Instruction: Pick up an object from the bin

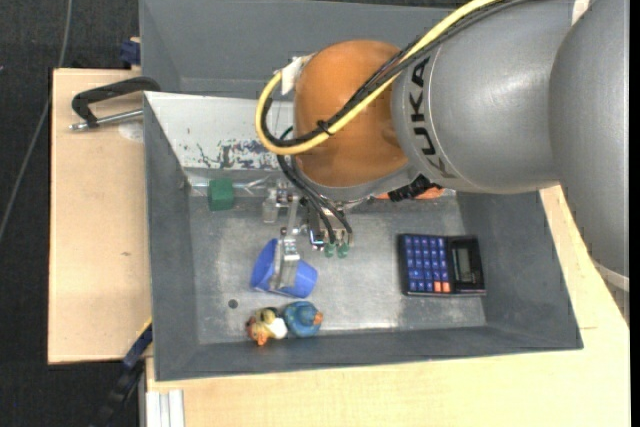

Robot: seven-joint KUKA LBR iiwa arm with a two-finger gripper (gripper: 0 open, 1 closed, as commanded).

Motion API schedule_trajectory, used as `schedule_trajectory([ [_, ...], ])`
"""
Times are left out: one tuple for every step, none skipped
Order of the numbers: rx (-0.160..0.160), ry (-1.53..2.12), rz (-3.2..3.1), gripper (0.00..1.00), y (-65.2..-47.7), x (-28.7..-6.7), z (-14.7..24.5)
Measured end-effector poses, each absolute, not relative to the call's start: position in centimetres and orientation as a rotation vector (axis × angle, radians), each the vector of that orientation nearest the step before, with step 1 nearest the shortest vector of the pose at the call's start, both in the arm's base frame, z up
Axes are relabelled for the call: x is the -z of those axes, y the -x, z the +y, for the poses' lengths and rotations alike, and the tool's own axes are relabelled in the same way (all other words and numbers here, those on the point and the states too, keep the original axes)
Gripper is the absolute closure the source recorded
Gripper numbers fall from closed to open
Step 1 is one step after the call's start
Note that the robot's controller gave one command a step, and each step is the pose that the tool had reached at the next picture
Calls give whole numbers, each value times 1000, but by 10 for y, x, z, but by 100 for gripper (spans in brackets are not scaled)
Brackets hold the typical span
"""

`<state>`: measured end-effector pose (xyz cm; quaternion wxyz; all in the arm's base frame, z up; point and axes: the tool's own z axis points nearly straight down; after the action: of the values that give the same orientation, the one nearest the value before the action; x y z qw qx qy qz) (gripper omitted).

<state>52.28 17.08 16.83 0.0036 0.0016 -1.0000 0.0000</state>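
**Pincer down on a blue piece in the middle of the bin**

The arm (500,85) is reaching in from the right. Its orange wrist cover (345,115) is hanging over the back half of the grey bin (168,245). The pincer (289,257) is pointing straight down at a blue plastic piece (267,267). That piece is lying directly under the pincer's tip, with blue showing on both sides of the metal. From where I am standing I cannot tell how wide the pincer is set, or whether it is actually gripping the blue piece.

Just nearer to me than the pincer, a small yellow-and-blue toy (284,323) is lying close against the bin's near wall, so room is tight on that side. Behind the pincer and off to its left, a green block (220,195) is sitting at the foot of the back wall. To the pincer's right and well apart, a dark calculator (442,264) with blue keys is lying flat.

A bare strip of floor is running between the pincer and the calculator. A second bare strip is stretching from the pincer's left to the left wall, carrying just one small dark speck (233,305).
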Motion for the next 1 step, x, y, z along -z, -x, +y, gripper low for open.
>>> schedule_trajectory([
  [3,-2,-3143,0,-525,-173,170],
])
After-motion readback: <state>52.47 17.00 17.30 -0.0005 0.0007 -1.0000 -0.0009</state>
